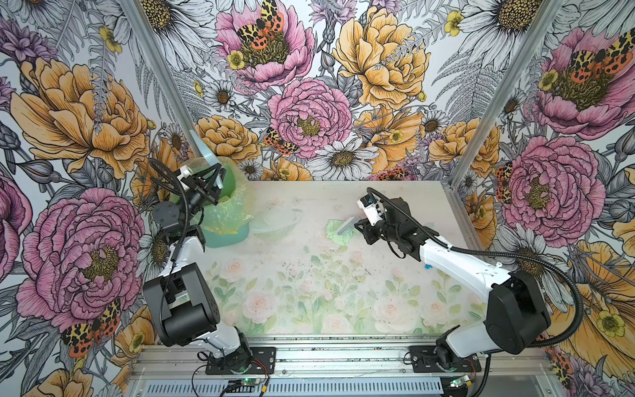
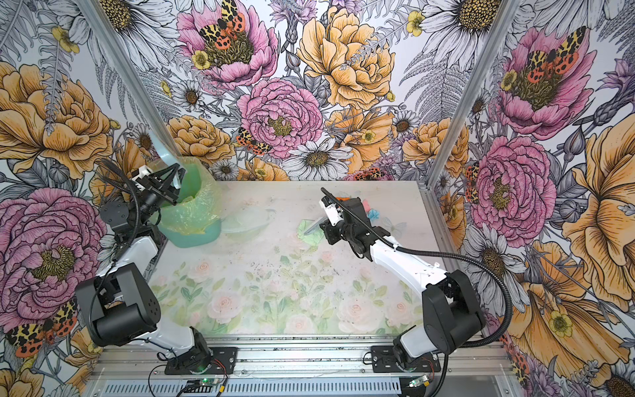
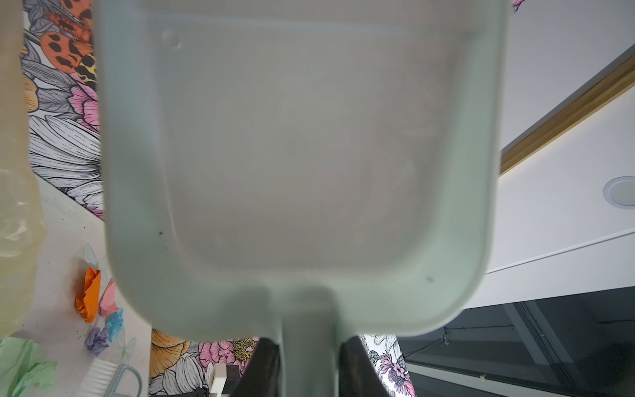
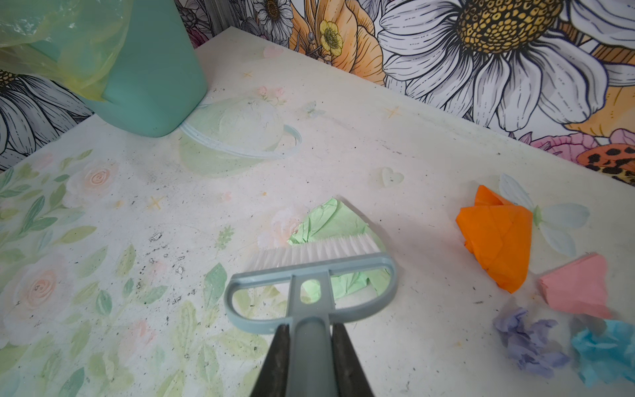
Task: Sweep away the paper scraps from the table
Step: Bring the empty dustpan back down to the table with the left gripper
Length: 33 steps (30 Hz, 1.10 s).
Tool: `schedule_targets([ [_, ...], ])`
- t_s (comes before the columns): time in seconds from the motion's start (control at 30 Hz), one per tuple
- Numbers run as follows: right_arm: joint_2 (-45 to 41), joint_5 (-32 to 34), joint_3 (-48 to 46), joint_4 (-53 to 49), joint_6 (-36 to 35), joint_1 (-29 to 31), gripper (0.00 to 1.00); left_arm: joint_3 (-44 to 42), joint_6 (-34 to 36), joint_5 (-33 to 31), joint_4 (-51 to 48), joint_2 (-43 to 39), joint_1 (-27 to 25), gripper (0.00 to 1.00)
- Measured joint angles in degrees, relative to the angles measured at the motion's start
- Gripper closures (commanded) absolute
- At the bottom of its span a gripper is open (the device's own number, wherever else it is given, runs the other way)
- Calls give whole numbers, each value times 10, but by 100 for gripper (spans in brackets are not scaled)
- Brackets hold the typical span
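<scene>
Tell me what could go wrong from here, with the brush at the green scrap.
1. The dustpan is up by the bin, not on the table: sweeping the green scrap now would probably just push it around.
2. The orange scrap, pink scrap, lilac scrap and blue scrap lie close beside the right arm; a swing might scatter them.
3. The brush is over that thin paper and may ride across it.
</scene>
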Motion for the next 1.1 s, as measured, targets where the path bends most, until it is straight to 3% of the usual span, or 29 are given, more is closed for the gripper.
schedule_targets([
  [0.33,-4,41,0,0,24,0,100,8,2,8,-34,0,-17,100],
  [0.47,-8,63,0,0,43,0,100,24,64,22,-125,-16,-47,100],
  [0.6,-9,80,0,0,61,0,100,49,189,26,-271,-44,-82,100],
  [0.73,-9,92,0,0,74,0,100,86,360,15,-455,-70,-125,100],
  [0.93,-15,110,0,-6,91,0,100,141,616,-69,-719,-103,-202,100],
  [1.1,-25,134,0,-10,113,0,100,142,744,-127,-825,-146,-251,100],
])
